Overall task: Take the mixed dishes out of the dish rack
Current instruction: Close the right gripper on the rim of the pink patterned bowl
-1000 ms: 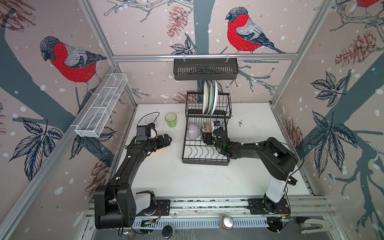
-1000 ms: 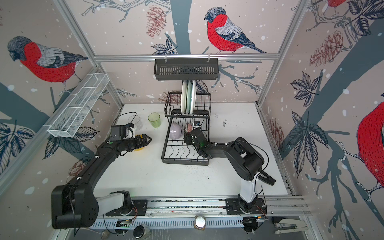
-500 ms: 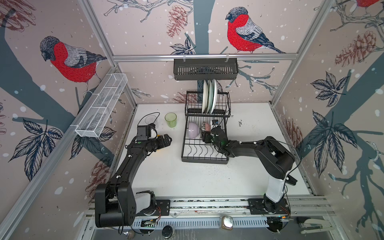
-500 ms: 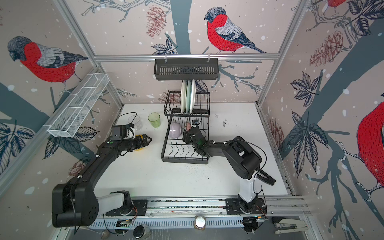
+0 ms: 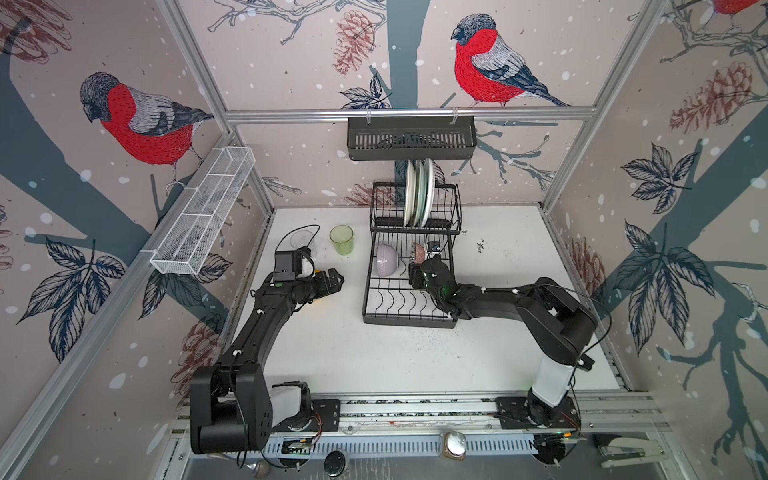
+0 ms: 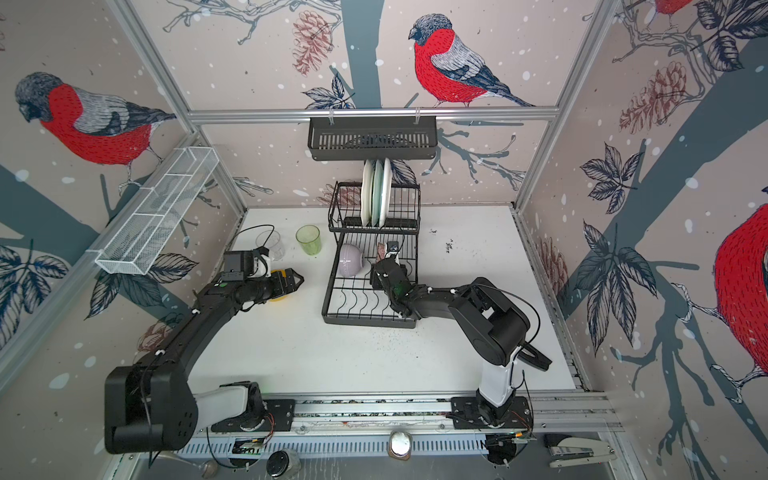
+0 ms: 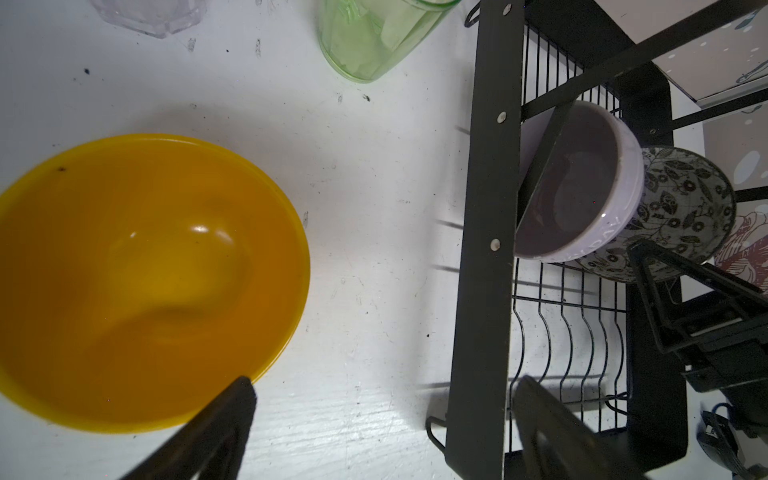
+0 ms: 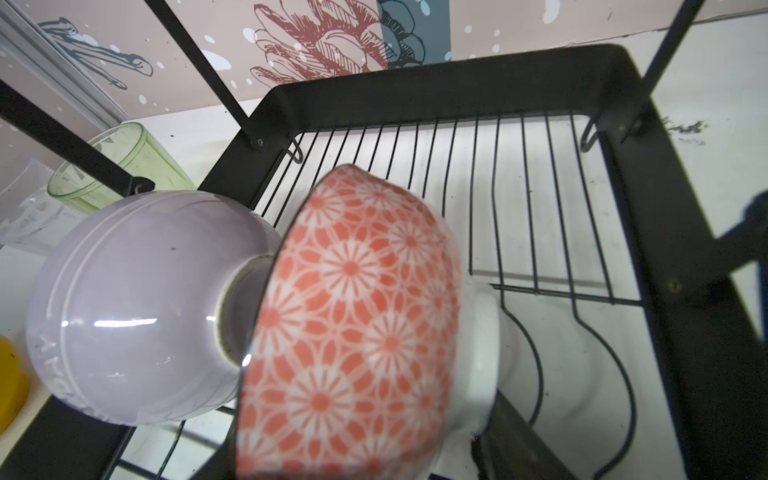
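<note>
I hold the pink-patterned bowl [image 8: 353,324] clamped in the right gripper [image 5: 415,268] to clear the prongs of the dish rack [image 5: 407,321]; left gripper [image 5: 336,279] hangs released.

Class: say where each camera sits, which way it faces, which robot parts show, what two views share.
Both top views: high in front, looking down at the rack; left arm, right arm show.
Left wrist: looks down on yellow bowl; open left gripper shows.
Right wrist: in the rack, facing pink bowl; one finger shows.
Shared: lilac bowl, both wrist views.
</note>
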Controlling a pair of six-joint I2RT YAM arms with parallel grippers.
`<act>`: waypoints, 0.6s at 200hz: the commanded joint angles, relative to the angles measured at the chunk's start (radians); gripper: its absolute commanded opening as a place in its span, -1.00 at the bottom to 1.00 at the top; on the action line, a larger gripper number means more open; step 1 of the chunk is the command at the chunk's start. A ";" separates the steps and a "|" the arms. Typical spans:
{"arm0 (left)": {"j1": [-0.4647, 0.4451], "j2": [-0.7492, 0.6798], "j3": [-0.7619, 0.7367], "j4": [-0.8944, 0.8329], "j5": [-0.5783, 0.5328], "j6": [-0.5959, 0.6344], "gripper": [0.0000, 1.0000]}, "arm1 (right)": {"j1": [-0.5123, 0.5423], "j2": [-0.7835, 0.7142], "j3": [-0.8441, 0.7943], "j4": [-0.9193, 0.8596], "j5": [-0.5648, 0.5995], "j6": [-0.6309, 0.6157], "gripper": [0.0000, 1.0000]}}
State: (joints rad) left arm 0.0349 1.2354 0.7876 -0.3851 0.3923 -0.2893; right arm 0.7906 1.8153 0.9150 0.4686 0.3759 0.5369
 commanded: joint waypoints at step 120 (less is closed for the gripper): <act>-0.081 -0.082 0.004 -0.001 -0.015 -0.021 0.94 | 0.079 -0.270 -0.186 -0.011 0.093 0.063 0.04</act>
State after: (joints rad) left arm -0.0246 1.1858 0.7879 -0.3859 0.3878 -0.2905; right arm 0.8558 1.5974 0.7570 0.4332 0.4393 0.5648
